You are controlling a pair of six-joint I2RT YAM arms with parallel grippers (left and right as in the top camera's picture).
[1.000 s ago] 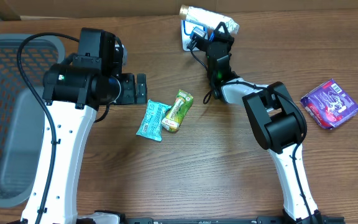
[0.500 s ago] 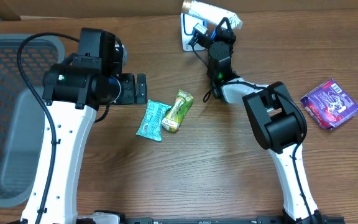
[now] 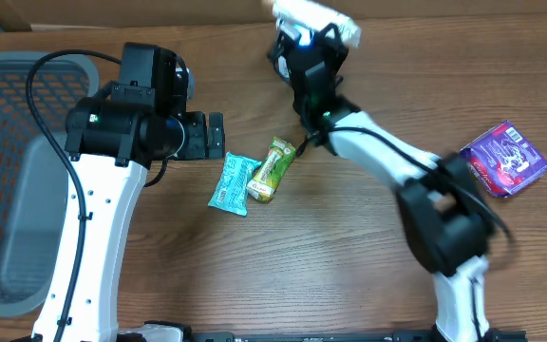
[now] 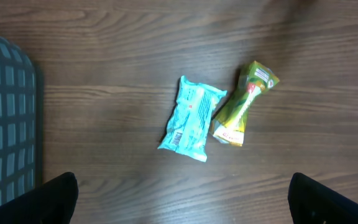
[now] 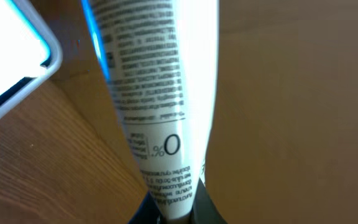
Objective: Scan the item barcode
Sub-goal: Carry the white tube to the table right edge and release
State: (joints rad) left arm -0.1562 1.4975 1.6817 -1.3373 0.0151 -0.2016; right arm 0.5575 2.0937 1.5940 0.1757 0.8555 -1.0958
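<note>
jaws on our right gripper [image 5: 174, 213] are pressed onto the tail end of the tube [image 5: 160, 106], pinching it at the far edge of the table [image 3: 349, 275], with the lit scanner [image 5: 8, 56] just left of it in the wrist view. our left gripper [image 3: 203, 135] hangs with jaws spread wide and empty, just left of the teal packet [image 3: 230, 183] and green packet [image 3: 271, 170]. we judge the scan is over. risks we see: the grip is only on the thin end, so the tube could swing or slip; its curved printed side may not have faced the scanner window, giving no read; the right arm looks blurred overhead, so a fast pass could have smeared the code. we cannot make out a barcode for certain.
</note>
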